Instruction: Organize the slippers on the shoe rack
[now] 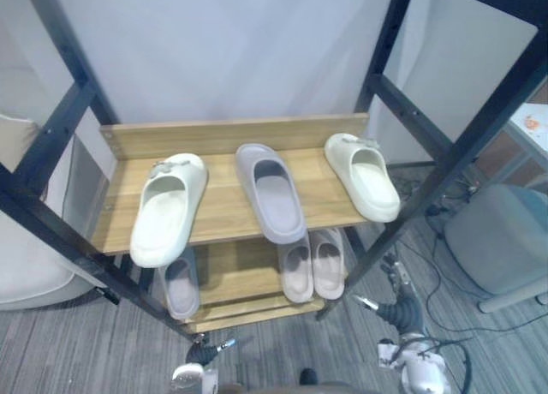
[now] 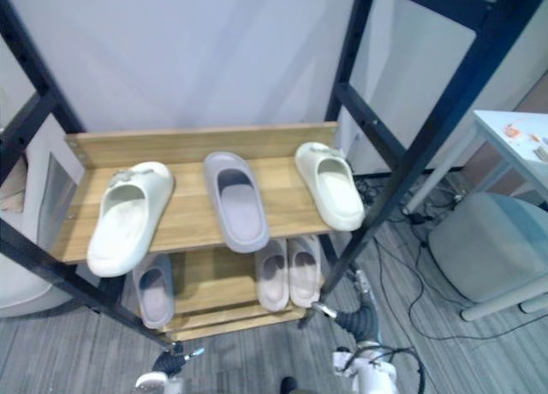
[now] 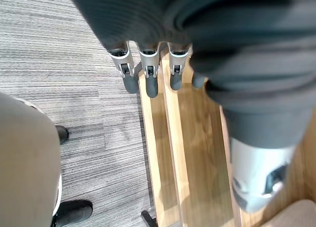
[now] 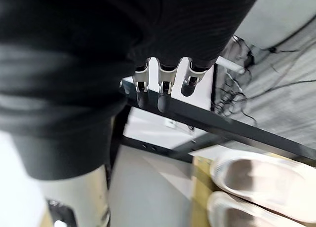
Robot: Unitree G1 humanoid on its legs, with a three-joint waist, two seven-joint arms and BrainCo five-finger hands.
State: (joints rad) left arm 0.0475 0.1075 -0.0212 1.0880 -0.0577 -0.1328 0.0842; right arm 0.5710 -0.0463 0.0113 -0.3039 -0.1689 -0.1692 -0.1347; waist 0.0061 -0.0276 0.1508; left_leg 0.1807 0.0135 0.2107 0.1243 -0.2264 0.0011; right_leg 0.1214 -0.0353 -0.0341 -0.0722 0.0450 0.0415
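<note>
Head stereo pair high above, facing steeply down, shoe rack (image 1: 223,207) toward 12 o'clock, both eyes sharing it, wrist cameras very close along left hand (image 3: 148,82) toward floor (image 3: 59,64), right hand (image 4: 164,96) toward slippers (image 4: 261,180).

Nothing readable here, honestly. I couldn't make out any text, labels, brands or numbers on the slippers (image 1: 169,207) or the rack (image 1: 224,137). The table (image 2: 522,150) out at 3 o'clock had some small orange marks on it, but they were too tiny to tell whether they were print.
</note>
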